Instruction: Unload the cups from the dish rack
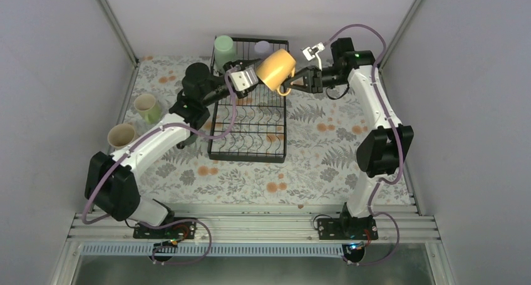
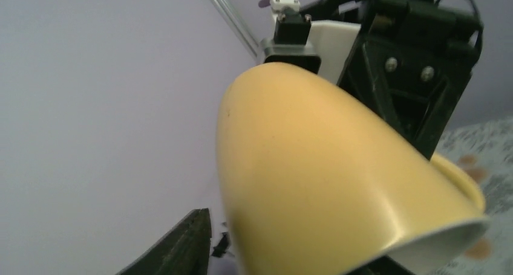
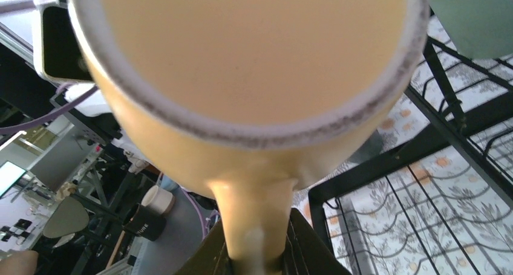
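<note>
A yellow-orange mug (image 1: 277, 69) hangs tilted in the air over the far end of the black wire dish rack (image 1: 247, 150). My right gripper (image 1: 294, 83) is shut on its handle (image 3: 254, 220), which sits pinched between the jaws of that gripper (image 3: 257, 264). My left gripper (image 1: 245, 78) is at the mug's rim side. In the left wrist view the mug (image 2: 326, 166) fills the space between its wide jaws (image 2: 278, 257), with a gap at the left finger (image 2: 181, 245). A mint-green tumbler (image 1: 225, 47) and a lavender tumbler (image 1: 262, 47) stand in the rack's upper shelf.
A light green mug (image 1: 148, 108) and a beige cup (image 1: 121, 135) stand on the floral tablecloth left of the rack. Grey walls close in the left, right and far sides. The mint tumbler (image 3: 472, 15) and rack wires (image 3: 435, 142) show in the right wrist view.
</note>
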Controlling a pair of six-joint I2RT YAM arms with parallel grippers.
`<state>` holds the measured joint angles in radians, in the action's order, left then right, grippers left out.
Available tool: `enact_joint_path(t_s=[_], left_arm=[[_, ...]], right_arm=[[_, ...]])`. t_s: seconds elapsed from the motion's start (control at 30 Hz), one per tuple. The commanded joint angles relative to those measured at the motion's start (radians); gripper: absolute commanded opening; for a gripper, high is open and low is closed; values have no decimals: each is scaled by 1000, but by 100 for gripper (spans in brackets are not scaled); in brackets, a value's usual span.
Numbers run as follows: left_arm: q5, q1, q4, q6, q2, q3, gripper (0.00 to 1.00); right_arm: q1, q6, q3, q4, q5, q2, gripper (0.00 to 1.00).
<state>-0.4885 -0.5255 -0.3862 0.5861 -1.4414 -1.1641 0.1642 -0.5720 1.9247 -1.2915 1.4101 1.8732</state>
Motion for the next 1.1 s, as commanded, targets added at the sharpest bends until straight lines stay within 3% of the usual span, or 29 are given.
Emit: enact_joint_path(t_s=[0.0,0.2,0.23,0.33,0.4,0.47,0.57,0.7,0.83,1.07], left_arm=[[-25,-30,-69,-67,-29,-69,35],[6,-40,-62,-77,-43,-88,3],[9,-43,-56,-76,-42,-89,3],[-3,-51,0,-58,-43,-116,2],[17,-54,20,-56,-42,-130,2],[25,-56,54,-37,-40,-148,2],[92,-55,126,-16,-42,-197,2],[205,-54,348,13,-89,-361,2],[268,-53,574,26,-164,-540,2],[340,-54,841,46,-291,-809,2]], right_arm=[[5,4,36,8,110,31,3],[5,0,36,8,115,42,5],[5,-2,36,8,113,43,9],[6,-18,40,8,93,43,25],[9,-30,45,8,54,41,51],[8,-32,58,10,15,39,67],[3,15,72,65,-77,18,83],[6,171,-87,339,-358,-141,87],[21,168,-282,598,-698,-327,89],[59,115,-390,695,-938,-480,88]])
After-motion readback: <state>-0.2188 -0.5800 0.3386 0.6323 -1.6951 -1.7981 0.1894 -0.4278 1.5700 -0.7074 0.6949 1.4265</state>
